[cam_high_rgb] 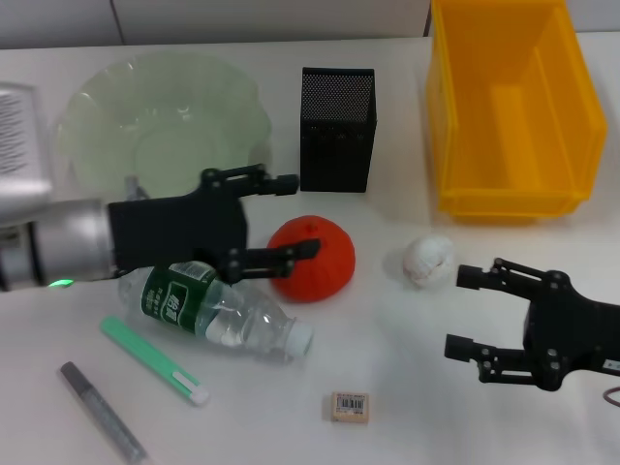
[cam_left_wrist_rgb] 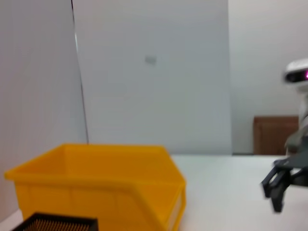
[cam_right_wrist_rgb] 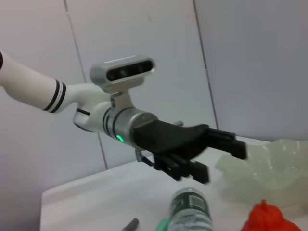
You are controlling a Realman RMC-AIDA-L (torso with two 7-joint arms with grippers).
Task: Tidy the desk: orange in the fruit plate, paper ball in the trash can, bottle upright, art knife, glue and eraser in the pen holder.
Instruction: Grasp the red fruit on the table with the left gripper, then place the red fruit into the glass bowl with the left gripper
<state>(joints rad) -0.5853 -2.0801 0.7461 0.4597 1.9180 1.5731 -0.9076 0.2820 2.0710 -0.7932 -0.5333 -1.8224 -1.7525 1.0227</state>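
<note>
at the left tool (cam_high_rgb: pixel 287 215): i see it spread wide, one finger over the orange (cam_high_rgb: pixel 312 257), nothing gripped
just under that tool: the bottle (cam_high_rgb: pixel 218 310) lies on its side on the worktop (cam_high_rgb: pixel 436 387)
behind it: fruit plate (cam_high_rgb: pixel 160 121), pen holder (cam_high_rgb: pixel 337 128)
toward me from it: glue (cam_high_rgb: pixel 153 360), art knife (cam_high_rgb: pixel 102 410), eraser (cam_high_rgb: pixel 350 406)
right tool (cam_high_rgb: pixel 467 312): released, beside the paper ball (cam_high_rgb: pixel 428 261)
beyond the right tool: trash can (cam_high_rgb: pixel 511 107)

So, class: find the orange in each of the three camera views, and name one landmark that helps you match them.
Head view: the orange sits mid-table, before the pen holder.
Left wrist view: not in it.
Right wrist view: only its top shows, bottom edge.
Shared landmark: the left gripper, seen from the right wrist too.
</note>
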